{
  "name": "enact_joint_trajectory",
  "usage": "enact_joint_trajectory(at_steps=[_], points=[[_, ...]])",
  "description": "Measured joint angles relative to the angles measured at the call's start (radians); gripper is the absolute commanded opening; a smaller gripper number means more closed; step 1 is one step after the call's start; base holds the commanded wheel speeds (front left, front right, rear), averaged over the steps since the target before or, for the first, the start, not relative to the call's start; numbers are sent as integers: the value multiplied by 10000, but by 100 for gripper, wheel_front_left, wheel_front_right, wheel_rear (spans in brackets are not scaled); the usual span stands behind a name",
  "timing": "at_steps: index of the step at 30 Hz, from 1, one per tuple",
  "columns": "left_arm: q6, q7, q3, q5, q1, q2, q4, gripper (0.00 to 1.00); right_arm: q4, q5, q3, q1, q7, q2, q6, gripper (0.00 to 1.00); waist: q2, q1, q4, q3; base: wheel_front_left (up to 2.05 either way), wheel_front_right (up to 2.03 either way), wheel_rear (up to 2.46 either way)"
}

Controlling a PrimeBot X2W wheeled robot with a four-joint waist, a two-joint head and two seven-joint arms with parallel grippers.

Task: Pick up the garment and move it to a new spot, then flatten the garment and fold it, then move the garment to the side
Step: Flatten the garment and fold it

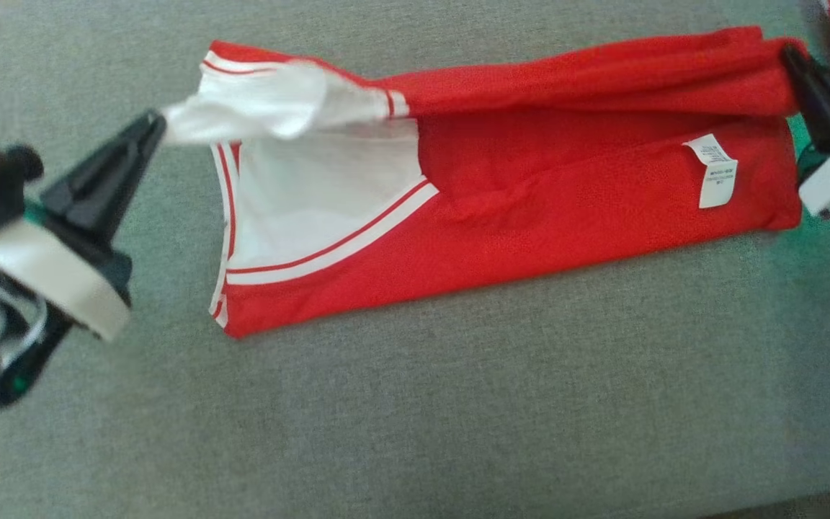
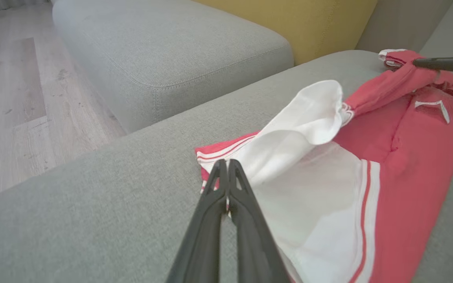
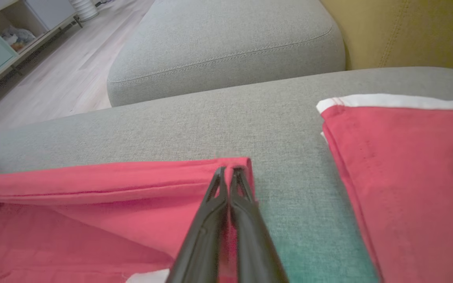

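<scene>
Head view: long red-white garment (image 1: 566, 194) on woven sofa (image 1: 458, 396)

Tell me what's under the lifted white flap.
The lower layer of the garment: a white panel with striped trim, lying flat on the cushion. The left gripper holds the flap up at its tip. The panel's far edge is hidden by the flap.

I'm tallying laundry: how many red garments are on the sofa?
2. One garment is held between the left tool and right tool; a second garment lies just beyond the right tool. Others may be hidden.
</scene>
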State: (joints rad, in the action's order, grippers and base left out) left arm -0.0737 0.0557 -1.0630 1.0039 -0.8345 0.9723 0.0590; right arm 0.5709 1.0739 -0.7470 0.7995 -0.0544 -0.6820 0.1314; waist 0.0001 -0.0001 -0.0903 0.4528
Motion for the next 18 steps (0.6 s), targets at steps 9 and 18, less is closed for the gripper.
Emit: enact_joint_trajectory(at_steps=[9,18], points=[[-734,537,-280,309,1278,136,861,0,-382,-180,441,-985,-105,-224,0,0,0,0,101,-112,0,0,0],[-1020,1039,-489,453,1892,-178,840,0,-583,-464,1127,-1648,-19,-130,0,0,0,1,177,-64,0,0,0]])
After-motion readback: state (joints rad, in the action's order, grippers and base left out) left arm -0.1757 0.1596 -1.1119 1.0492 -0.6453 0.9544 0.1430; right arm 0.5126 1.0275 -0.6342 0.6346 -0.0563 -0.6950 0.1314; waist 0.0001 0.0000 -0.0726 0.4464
